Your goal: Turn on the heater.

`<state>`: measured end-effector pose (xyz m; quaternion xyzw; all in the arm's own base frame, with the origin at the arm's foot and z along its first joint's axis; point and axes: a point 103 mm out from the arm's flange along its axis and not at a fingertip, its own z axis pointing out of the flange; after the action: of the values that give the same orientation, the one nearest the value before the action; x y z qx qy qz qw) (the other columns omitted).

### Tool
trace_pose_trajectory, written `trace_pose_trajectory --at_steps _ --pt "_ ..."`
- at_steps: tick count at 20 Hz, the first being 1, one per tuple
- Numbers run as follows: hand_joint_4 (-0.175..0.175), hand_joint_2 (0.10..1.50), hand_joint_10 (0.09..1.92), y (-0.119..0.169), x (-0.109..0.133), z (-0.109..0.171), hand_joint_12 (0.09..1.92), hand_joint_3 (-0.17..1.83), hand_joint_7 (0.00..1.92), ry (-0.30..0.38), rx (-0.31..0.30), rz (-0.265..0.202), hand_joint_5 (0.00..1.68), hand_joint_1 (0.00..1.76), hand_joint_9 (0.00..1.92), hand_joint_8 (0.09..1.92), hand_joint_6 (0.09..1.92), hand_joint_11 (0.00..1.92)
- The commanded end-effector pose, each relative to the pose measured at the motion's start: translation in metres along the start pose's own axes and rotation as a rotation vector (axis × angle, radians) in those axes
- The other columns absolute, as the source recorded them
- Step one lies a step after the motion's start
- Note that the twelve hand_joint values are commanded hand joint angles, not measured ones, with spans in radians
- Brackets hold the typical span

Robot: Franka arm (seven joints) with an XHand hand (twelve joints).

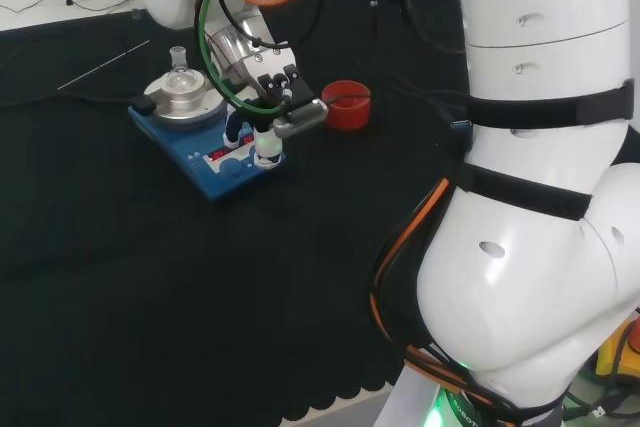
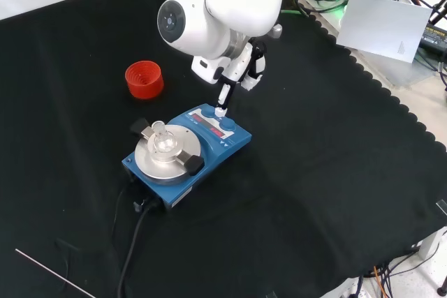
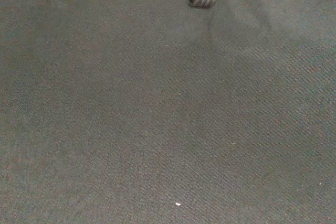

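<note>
The blue heater [image 2: 187, 150] is sitting near the middle of the black cloth [image 2: 321, 172], with a round metal plate on top that is carrying a small clear glass flask [image 2: 162, 139]. Its control strip, with a red display and blue knobs, is facing the arm. The hand [image 1: 275, 97] is reaching down over that strip: one straight finger [image 2: 222, 100] is pointing down with its tip resting on or just above the panel beside a blue knob [image 2: 226, 125], while the other fingers are curling back toward the palm and holding nothing. Whether the fingertip is actually pressing is too close to tell.

Judging by this, the approach is done and the switching itself is under way or about to happen. The red display seems to be showing in both the head and front views, but whether the heater is already on cannot be told, so the press and the withdrawal are probably what is left.

Room for moving is generous. The red ribbed ring [image 2: 144, 79] is lying well apart from the heater, to the left in the front view. A thin rod [image 2: 52, 273] is lying far off near the cloth's front edge, and a black cable [image 2: 136, 242] is running from the heater's near end toward that edge. The flask is standing near the finger's path, so a lift straight up looks the safest exit.
</note>
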<state>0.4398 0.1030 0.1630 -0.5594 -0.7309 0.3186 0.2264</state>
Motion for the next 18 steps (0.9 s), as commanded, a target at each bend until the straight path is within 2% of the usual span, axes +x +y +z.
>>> trace_pose_trajectory --at_steps 1,18 --pt "-0.013 0.81 1.61 0.0028 0.005 0.0015 1.54 0.8 1.75 -0.01 0.02 -0.009 0.25 1.4 1.92 1.73 0.09 1.92" --pt "-0.016 0.8 1.61 0.0096 0.0011 0.007 1.53 0.82 1.75 -0.019 0.068 -0.005 0.3 1.41 1.92 1.73 0.1 1.92"
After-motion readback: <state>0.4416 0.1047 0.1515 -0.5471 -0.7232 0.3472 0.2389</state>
